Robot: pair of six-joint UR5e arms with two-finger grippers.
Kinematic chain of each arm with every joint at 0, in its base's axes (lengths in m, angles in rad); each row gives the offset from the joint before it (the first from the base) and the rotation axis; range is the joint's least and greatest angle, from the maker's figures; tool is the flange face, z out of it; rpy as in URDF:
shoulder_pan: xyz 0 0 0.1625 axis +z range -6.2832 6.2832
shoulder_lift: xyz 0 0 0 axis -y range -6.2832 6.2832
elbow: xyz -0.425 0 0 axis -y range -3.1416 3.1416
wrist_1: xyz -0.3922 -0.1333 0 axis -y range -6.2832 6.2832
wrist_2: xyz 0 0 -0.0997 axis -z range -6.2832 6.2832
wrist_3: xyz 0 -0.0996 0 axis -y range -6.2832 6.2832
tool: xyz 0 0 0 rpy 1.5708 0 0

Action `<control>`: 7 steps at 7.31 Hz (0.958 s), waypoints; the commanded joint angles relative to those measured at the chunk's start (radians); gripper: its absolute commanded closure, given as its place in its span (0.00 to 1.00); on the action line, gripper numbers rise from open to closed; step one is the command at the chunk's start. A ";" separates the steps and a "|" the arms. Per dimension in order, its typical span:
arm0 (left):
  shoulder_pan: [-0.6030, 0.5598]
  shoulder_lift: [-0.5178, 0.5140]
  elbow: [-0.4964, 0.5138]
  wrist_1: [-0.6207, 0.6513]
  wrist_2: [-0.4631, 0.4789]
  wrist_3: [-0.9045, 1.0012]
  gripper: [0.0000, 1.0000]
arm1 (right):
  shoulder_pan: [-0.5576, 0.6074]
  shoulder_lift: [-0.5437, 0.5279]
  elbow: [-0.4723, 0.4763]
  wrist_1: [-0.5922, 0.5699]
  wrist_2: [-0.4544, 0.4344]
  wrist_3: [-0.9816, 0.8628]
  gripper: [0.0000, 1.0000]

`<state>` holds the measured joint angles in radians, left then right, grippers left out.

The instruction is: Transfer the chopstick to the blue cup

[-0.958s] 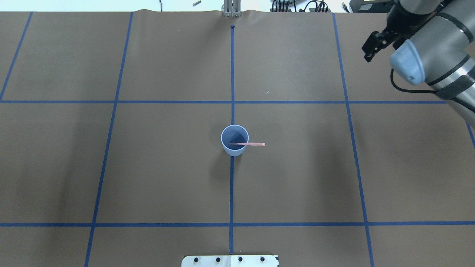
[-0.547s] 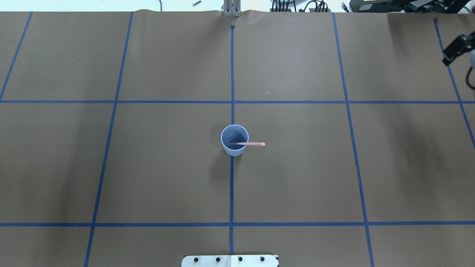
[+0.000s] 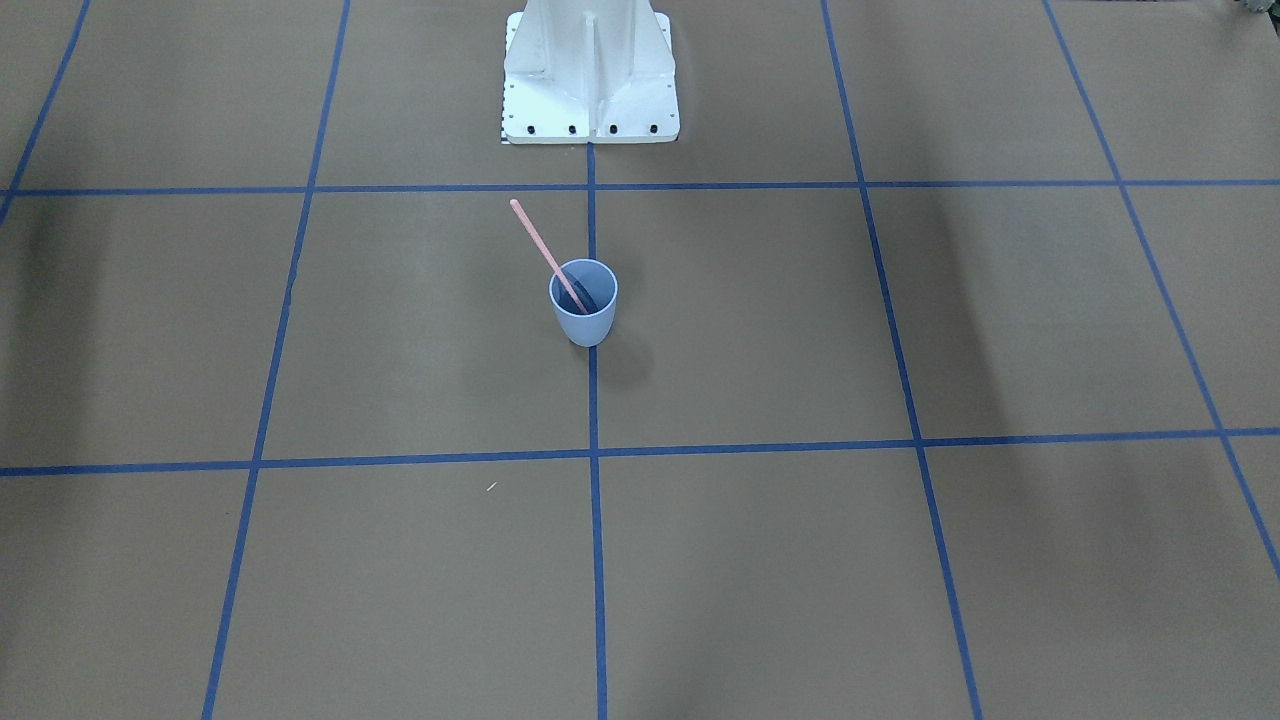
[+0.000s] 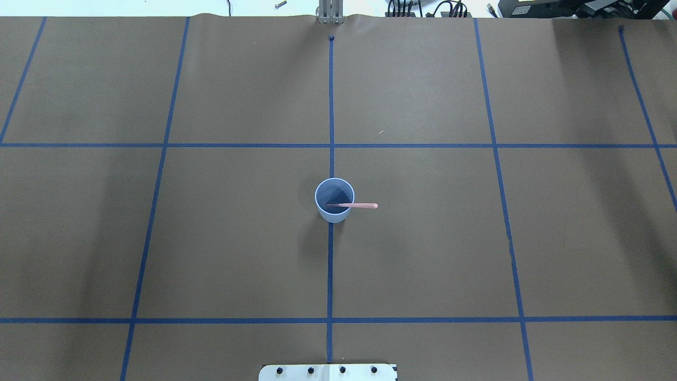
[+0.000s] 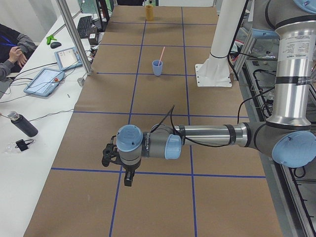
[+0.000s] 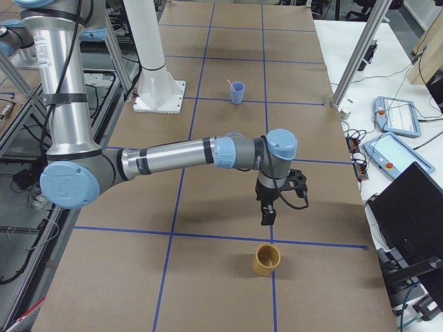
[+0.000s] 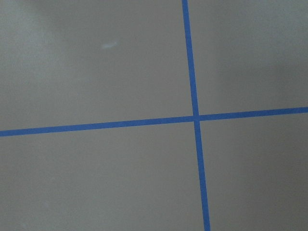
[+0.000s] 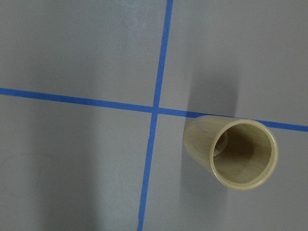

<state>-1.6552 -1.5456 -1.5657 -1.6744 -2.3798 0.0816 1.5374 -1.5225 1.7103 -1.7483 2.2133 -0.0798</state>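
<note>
The blue cup (image 4: 334, 211) stands upright at the table's centre on a tape line. The pink chopstick (image 4: 365, 206) stands in it, leaning over the rim toward the robot's right. Both also show in the front view: cup (image 3: 583, 318), chopstick (image 3: 535, 238). My left gripper (image 5: 127, 177) hangs over the table far to the left of the cup and shows only in the exterior left view, and it is open. My right gripper (image 6: 268, 214) hangs far to the right, only in the exterior right view, and it is open too.
A tan cup (image 6: 266, 259) stands upright near the table's right end, just beyond my right gripper; it also shows in the right wrist view (image 8: 236, 154). The white robot base (image 3: 590, 80) is behind the blue cup. Tablets (image 5: 44, 81) lie on the side bench.
My right arm has swung out of the overhead view to the right. The cup and the chopstick have not moved.
</note>
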 commanded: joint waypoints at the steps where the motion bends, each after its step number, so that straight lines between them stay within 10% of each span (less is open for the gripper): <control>1: -0.003 0.030 -0.002 0.001 -0.091 0.000 0.01 | 0.006 -0.054 0.025 0.048 0.005 0.002 0.00; 4: -0.011 0.079 -0.014 -0.149 -0.174 0.007 0.01 | 0.006 -0.054 0.026 0.050 0.006 0.003 0.00; 7: -0.008 0.088 -0.014 -0.182 -0.043 0.003 0.01 | 0.007 -0.054 0.031 0.050 0.008 0.003 0.00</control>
<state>-1.6645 -1.4566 -1.5803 -1.8476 -2.4746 0.0868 1.5434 -1.5769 1.7391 -1.6982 2.2197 -0.0768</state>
